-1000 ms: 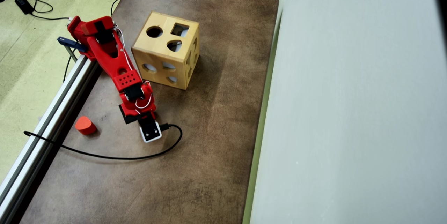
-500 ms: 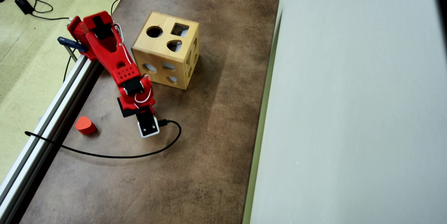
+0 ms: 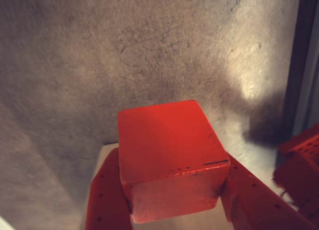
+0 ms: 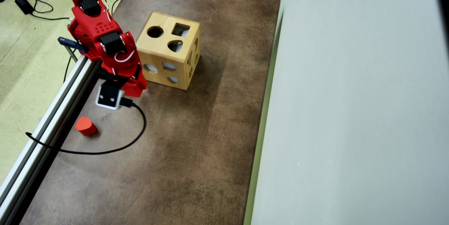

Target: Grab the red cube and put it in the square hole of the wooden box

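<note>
Red cube (image 3: 172, 158) sits clamped between the two red fingers (image 3: 107, 200) of the gripper (image 3: 174, 210), seen close in the wrist view, held off the brown table (image 4: 196, 141); the fingers press on its two opposite side faces low down, and most of the cube stands proud of them. In the overhead view the arm (image 4: 105, 39) is folded back beside the wooden box (image 4: 167, 50), at the box's left, and the cube itself is hidden there under the wrist and its white camera (image 4: 109, 96). The square hole (image 4: 180, 29) lies on the box's top face at the far right, next to the round hole (image 4: 155, 32) and above the half-round hole (image 4: 175, 46). The likeliest trouble, I judge, is a twist: the cube appears turned a little in the grip, and if its edges do not line up with the straight sides of the hole it may catch on the rim and sit there or tip off the box. A shallow grip could also let it slip on the way over. The arm must rise clear of the box's near edge, or it may shove the box. The fingers look to reach only a short way along the cube; their tips are in view, and only their bases are cut off at the frame's bottom. An orange-red rounded block (image 4: 85, 125) lies apart near the rail (image 4: 42, 130).
</note>
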You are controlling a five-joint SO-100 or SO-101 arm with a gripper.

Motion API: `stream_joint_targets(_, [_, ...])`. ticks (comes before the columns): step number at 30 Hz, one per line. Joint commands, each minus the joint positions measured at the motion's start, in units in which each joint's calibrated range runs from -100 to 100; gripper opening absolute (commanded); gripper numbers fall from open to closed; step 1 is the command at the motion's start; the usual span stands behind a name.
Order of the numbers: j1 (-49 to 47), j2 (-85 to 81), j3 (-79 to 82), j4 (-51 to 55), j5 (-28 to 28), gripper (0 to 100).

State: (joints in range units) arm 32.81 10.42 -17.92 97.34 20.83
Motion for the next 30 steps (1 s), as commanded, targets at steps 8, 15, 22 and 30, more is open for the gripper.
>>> stream_joint_targets(8, [-6.28,-8.34,-0.41,0.89,-5.27,2])
stream_joint_targets(15, [-11.19,-17.01,-0.41,0.81,-8.99,2])
stream_joint_targets(22, [-19.66,-19.81,-0.32,0.81,-14.8,2])
stream_joint_targets(30, [-30.87,-19.21,0.48,0.73,-20.71,2])
